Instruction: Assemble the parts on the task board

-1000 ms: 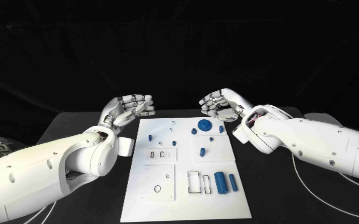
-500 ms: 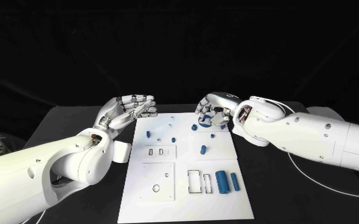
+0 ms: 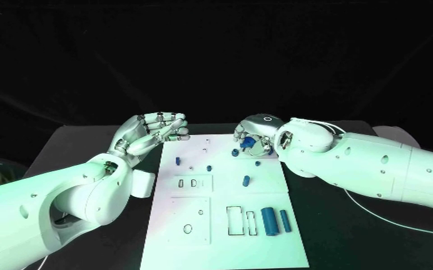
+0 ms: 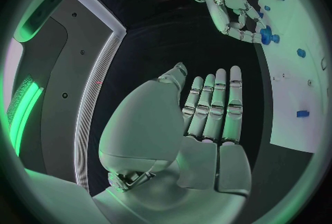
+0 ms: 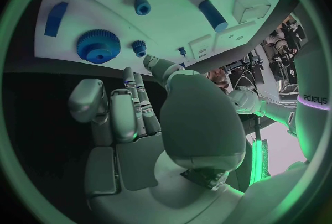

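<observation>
Flat white board (image 3: 226,220) lies mid-way on the matte black surface (image 3: 81,142), with rectangular cutouts and small blue plastic parts. Toothed blue gear (image 5: 98,46) sits at the far end, a smooth blue cylinder (image 3: 268,220) near end. Right hand (image 3: 255,134) is over the gear, fingers curled; can't tell if it grips. Left hand (image 3: 149,131) hovers off the board's far-left corner, fingers straight, together, holding nothing.

Your right robot hand (image 3: 253,137) has come down from above the upper right of the task board (image 3: 226,220) onto its top edge, fingers now curled over the blue gear (image 5: 97,46). Its forearm swung in over the board's upper right corner.
</observation>
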### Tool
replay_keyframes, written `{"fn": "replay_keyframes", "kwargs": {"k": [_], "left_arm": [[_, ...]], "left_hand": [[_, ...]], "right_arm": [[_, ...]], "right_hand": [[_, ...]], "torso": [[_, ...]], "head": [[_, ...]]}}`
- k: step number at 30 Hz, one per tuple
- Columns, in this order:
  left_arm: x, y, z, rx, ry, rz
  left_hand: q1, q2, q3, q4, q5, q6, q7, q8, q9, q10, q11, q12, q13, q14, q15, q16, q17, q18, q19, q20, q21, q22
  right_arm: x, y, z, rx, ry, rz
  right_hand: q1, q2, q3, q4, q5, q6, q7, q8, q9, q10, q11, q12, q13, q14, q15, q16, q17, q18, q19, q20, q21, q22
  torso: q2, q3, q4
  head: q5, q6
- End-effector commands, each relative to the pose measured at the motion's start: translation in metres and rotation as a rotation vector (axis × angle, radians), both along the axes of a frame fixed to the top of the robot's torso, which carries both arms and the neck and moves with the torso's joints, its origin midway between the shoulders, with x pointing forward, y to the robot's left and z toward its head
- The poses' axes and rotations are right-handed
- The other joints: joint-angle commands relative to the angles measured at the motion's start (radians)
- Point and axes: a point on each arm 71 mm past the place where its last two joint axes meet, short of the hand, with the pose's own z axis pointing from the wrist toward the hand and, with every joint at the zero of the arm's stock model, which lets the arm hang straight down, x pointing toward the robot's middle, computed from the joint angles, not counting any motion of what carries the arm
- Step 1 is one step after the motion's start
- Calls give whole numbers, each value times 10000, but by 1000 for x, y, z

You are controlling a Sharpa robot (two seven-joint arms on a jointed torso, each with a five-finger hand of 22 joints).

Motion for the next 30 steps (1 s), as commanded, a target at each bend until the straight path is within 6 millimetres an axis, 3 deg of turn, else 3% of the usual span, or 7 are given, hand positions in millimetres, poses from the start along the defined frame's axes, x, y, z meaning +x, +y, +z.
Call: {"fn": "replay_keyframes", "kwargs": {"k": [1, 16, 20, 30], "left_arm": [[-1, -2, 3, -75, -52, -247], [1, 0, 5, -47, -76, -179], [1, 1, 5, -58, -56, -172], [2, 2, 5, -57, 20, -149]], "left_hand": [[-11, -119, 63, 20, 49, 62, 192, 10, 3, 83, 10, -67, 7, 54, 16, 4, 13, 58, 40, 1, 28, -18], [-31, -138, 66, 25, 49, 45, 212, -11, -6, 69, 25, -105, 2, 33, 27, -23, 18, 54, 36, 3, 14, -33], [-31, -138, 66, 25, 49, 45, 212, -11, -6, 69, 25, -105, 2, 33, 27, -23, 18, 54, 36, 3, 14, -33], [-37, -137, 72, 27, 48, 44, 217, -17, -8, 68, 29, -118, 2, 26, 32, -33, 20, 53, 34, 4, 8, -39]], "right_arm": [[0, 1, -2, -767, -92, -80], [1, 9, -4, -855, -120, 86], [2, 11, -6, -882, -79, 133], [2, 13, -11, -869, -37, 149]], "right_hand": [[5, -74, 18, 62, -28, -57, 8, -22, 15, -70, -2, -42, 10, 411, 44, 84, 80, -118, 73, -11, 87, 118], [29, 10, 53, 104, -31, 13, -7, 27, 105, -44, -13, -11, 50, 458, 42, 522, 529, -202, 242, 27, 562, 789], [33, 27, 69, 110, -28, 27, -5, 35, 117, -30, -12, -8, 55, 459, 44, 554, 556, -205, 242, 31, 589, 823], [38, 138, 170, 156, 0, 128, -3, 96, 183, 69, -17, 12, 82, 476, 46, 731, 730, -237, 296, 43, 774, 1084]], "torso": [[70, -18, 30], [176, -7, 76], [197, -5, 82], [255, 3, 94]], "head": [[-43, -85], [-17, -70], [-65, -176], [-82, -179]]}}
